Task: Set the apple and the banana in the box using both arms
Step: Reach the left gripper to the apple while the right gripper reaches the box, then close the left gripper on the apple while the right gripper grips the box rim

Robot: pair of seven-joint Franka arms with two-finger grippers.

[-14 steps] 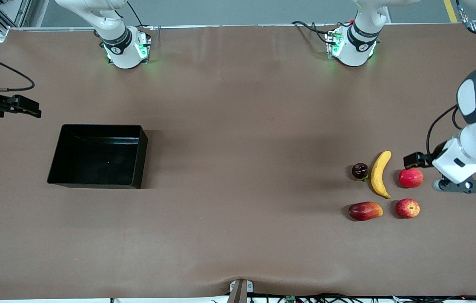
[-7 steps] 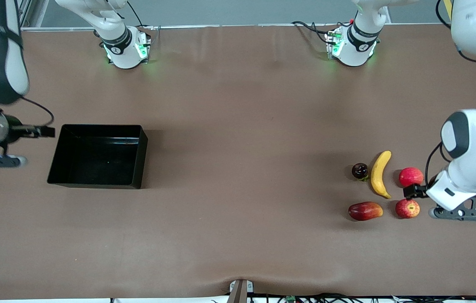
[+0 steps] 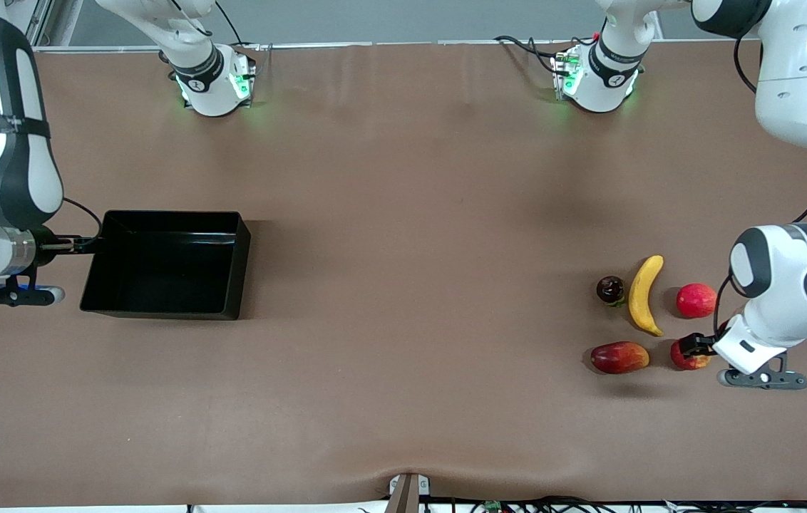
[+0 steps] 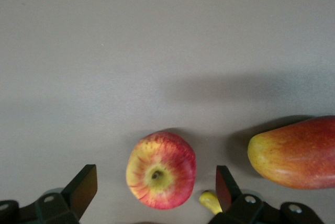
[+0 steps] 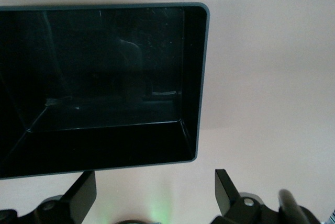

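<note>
The apple [image 3: 683,358], red with yellow mottling, lies nearest the front camera among the fruits, partly hidden by my left gripper [image 3: 696,345]. In the left wrist view the apple [image 4: 161,177] sits between the open fingers of the left gripper [image 4: 155,190], which do not touch it. The yellow banana [image 3: 644,294] lies farther from the camera; its tip [image 4: 209,201] shows by one finger. The black box [image 3: 161,271] stands toward the right arm's end, empty. My right gripper [image 3: 79,244] is open and empty at the box's outer edge; the box [image 5: 201,77] fills the right wrist view above the right gripper [image 5: 154,192].
A plain red round fruit [image 3: 696,300] lies beside the banana. A dark small fruit [image 3: 610,288] lies on the banana's other flank. A red-orange mango-like fruit [image 3: 619,357] lies beside the apple and also shows in the left wrist view [image 4: 296,153].
My left gripper has moved from beside the plain red fruit toward the front camera to over the apple. My right gripper has moved in to the box's edge.
</note>
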